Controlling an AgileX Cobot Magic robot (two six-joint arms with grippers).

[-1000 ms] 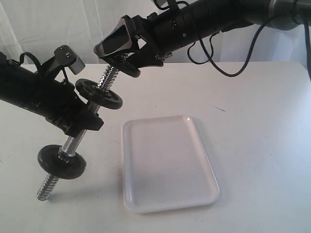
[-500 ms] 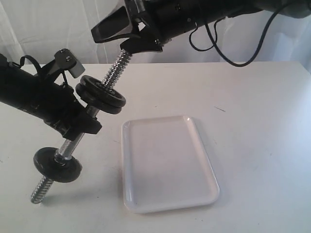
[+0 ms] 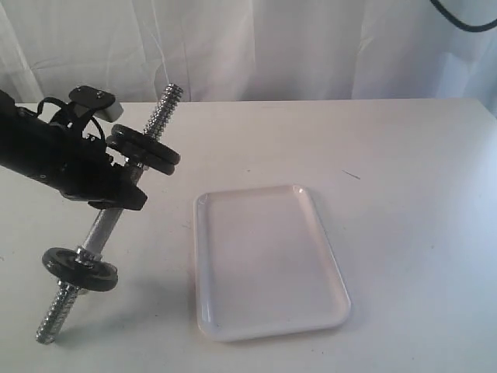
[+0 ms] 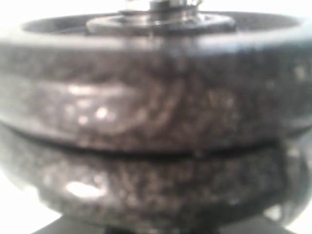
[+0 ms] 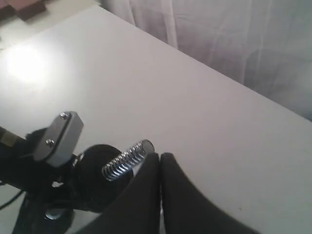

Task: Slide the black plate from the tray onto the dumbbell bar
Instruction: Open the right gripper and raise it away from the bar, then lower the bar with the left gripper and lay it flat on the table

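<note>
Chrome first: the dumbbell bar [image 3: 105, 225] is up off the table [image 3: 419, 194] and tilted. Its top threaded end points up toward the curtain [image 3: 311, 47], and its low end is down near the table. You can't tell if that tip touches.

Your left fingers [image 3: 123, 194] are clamped round the bar's smooth middle, holding it. Just above that grip, two dark discs sit stacked face to face on the bar. The black plate [image 3: 126, 136] is the upper one, touching the second disc [image 3: 155, 165] under it, w/ bare thread sticking out above. A third disc [image 3: 79, 270] sits on the bar below the grip, well apart from the pair. In the left wrist cam the pair's rims fill the pic, blurred, w/ a thin dark seam btw them.

The tray [image 3: 268, 260] lies flat on the table, white, beside the bar on its right in the ext. view, not touching it.

Your right fingers [image 5: 146, 195] are pressed together tip to tip, w/ nothing btw them. The right wrist cam shows the bar's top threaded end just by their tips. Depth there can't be judged, so contact is unclear.
</note>
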